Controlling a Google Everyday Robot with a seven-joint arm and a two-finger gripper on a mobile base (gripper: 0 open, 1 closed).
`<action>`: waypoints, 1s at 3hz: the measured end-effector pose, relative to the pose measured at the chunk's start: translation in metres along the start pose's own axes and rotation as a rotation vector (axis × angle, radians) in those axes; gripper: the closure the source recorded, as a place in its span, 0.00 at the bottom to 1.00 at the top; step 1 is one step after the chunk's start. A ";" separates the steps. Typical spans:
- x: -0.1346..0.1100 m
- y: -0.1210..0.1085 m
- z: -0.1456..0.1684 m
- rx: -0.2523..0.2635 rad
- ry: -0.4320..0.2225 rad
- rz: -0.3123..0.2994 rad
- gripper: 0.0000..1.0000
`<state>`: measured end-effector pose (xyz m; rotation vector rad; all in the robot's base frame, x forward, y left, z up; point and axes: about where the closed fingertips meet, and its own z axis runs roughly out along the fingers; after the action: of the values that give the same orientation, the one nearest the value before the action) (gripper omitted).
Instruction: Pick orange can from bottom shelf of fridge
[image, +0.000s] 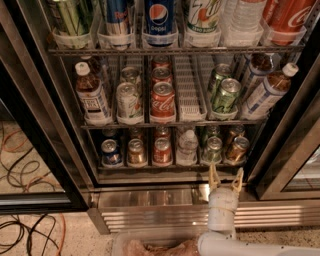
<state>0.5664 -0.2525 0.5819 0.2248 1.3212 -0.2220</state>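
The fridge (150, 197) stands open in front of me. Its bottom shelf (170, 166) holds a row: a blue can, the orange can (136, 151) second from left, a red can (162, 150), a clear bottle (187, 147), a green can (213, 149) and an amber-brown can (236, 149) at the right end. My gripper (224, 176) is open and empty. It points up at the shelf's front edge, just below the green and amber-brown cans, well to the right of the orange can.
The middle rack (170, 122) holds tea bottles, a silver can, Coca-Cola cans and green cans. The top rack holds large bottles and cans. A steel grille (165, 215) runs below the shelf. Glass doors stand at left (30, 165) and right (295, 165). Cables lie on the floor at left.
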 end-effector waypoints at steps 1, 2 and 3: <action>0.000 0.001 0.015 0.031 -0.030 -0.003 0.36; -0.005 -0.029 0.041 0.182 -0.061 -0.021 0.27; -0.007 -0.026 0.039 0.152 -0.051 -0.008 0.28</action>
<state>0.5934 -0.2880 0.5971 0.3402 1.2562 -0.3339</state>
